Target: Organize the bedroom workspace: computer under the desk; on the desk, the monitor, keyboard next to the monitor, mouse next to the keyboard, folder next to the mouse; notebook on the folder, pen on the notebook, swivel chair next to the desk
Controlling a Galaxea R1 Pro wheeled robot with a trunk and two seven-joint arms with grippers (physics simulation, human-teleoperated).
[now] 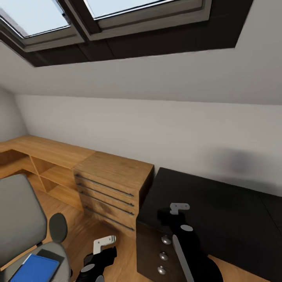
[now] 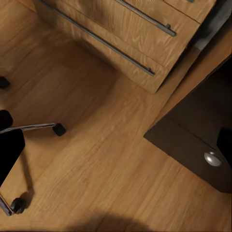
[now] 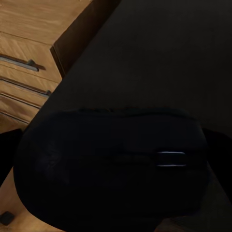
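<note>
Right gripper [image 1: 166,214] clamped around one mouse [image 3: 113,166], held just above the desk [image 1: 219,207] near its corner. Left gripper [image 1: 102,252] hung over the wood floor [image 2: 96,164], jaw state impossible to tell. Beside it, one swivel chair [image 1: 19,223] carrying one folder [image 1: 35,269]. One drawer chest [image 1: 111,188], four handles.

The desk [image 1: 219,207] is glossy black, with silver round knobs [image 1: 166,239] on its front. Beside it, the drawer chest [image 1: 113,188] is honey-coloured wood with visible grain and dark metal bar handles. The floor [image 2: 106,159] next to the chest is warm striped wood. The swivel chair [image 1: 17,219] left of the chest is grey; on its seat lies the bright blue folder [image 1: 35,269]. The mouse [image 3: 111,166] is near-black.
</note>
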